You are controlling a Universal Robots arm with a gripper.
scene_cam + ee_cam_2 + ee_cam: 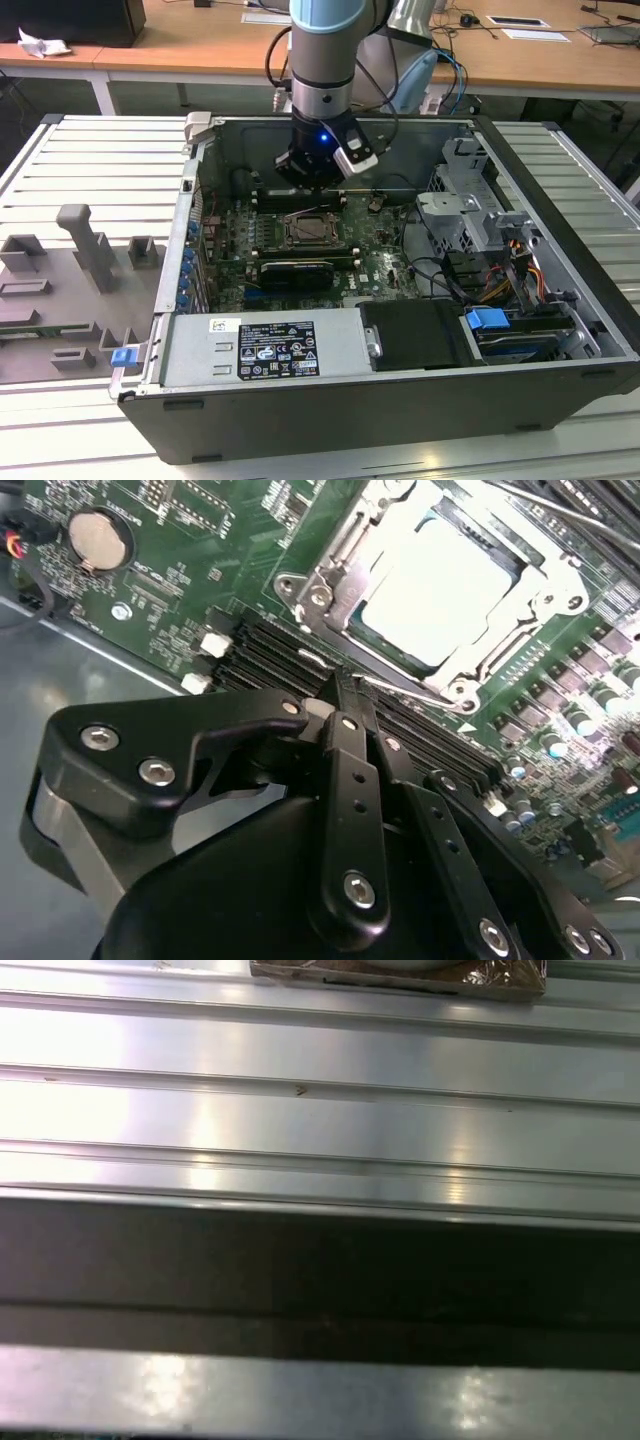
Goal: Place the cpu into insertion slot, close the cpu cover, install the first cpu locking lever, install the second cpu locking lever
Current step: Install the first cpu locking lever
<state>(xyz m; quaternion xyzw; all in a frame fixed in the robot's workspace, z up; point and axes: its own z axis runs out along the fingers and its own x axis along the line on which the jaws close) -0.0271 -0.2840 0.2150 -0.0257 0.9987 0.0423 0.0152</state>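
Observation:
The cpu (435, 590) lies flat in the insertion slot (310, 232), its metal top glaring bright in the second wrist view. The cpu cover (335, 575) lies down around it as a silvery frame, the chip showing through its window. A thin wire locking lever (405, 692) runs along the socket edge nearest my gripper (338, 685). The black fingers are shut together with nothing between them, and their tip sits right at that lever's end. In the exterior view the gripper (318, 185) hangs inside the open computer case, just behind the socket.
Long black memory slots (270, 655) lie between my gripper and the socket. A coin battery (98, 537) sits on the green board. The long black card (292, 272), power supply (265, 345) and drive cage (470, 210) crowd the case. Grey fixtures (85, 245) stand on the ribbed table (320, 1050).

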